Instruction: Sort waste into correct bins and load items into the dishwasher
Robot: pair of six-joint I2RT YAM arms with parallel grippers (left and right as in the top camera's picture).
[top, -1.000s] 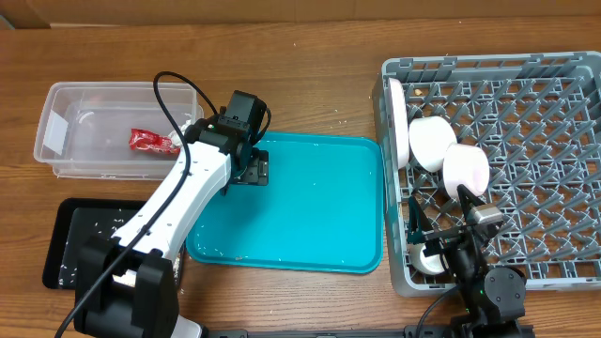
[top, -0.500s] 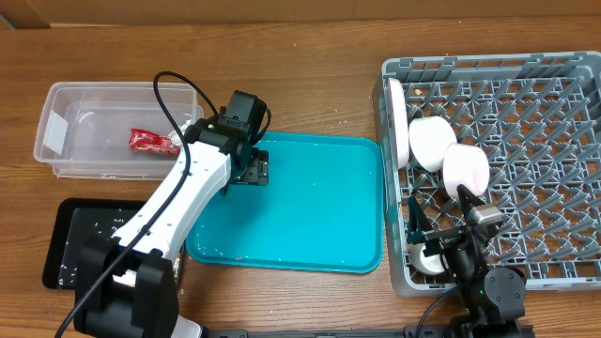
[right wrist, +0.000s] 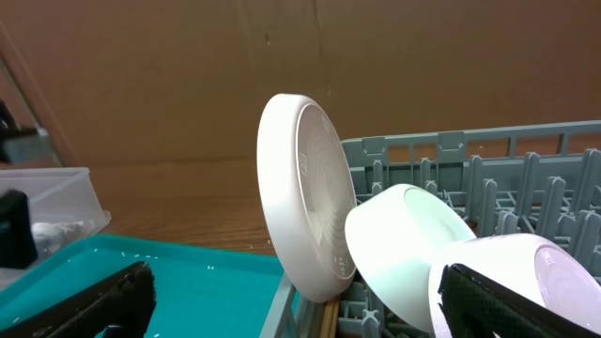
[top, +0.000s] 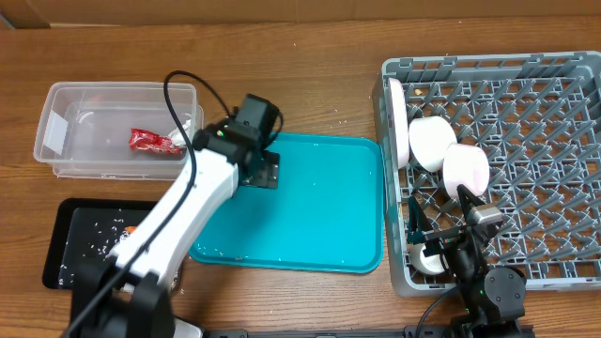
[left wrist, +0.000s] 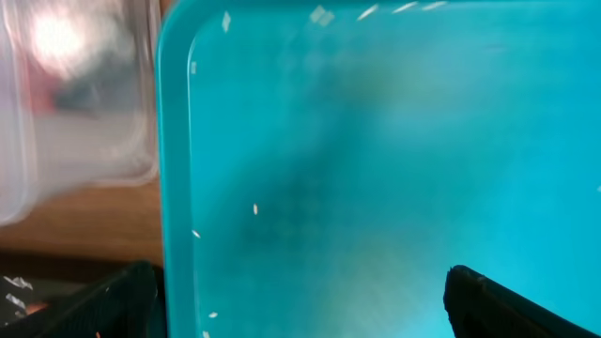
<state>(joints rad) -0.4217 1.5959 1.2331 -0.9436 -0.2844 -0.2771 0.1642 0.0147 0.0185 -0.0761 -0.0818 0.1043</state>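
My left gripper [left wrist: 300, 279] hangs over the far-left corner of the teal tray [top: 319, 211], fingers spread wide and holding nothing. My right gripper [right wrist: 296, 279] sits at the near-left corner of the grey dish rack [top: 545, 197], likewise spread and empty. The white plate [right wrist: 305, 207] stands on edge along the rack's left wall, with two white bowls [top: 432, 141] leaning just beside it. The red snack wrapper [top: 152, 141] lies in the clear tub [top: 56, 99]. The black tray [top: 70, 225] holds pale crumbs.

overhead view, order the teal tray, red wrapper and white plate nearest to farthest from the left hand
1. teal tray, directly under the left hand
2. red wrapper, in the clear tub
3. white plate, standing in the grey rack
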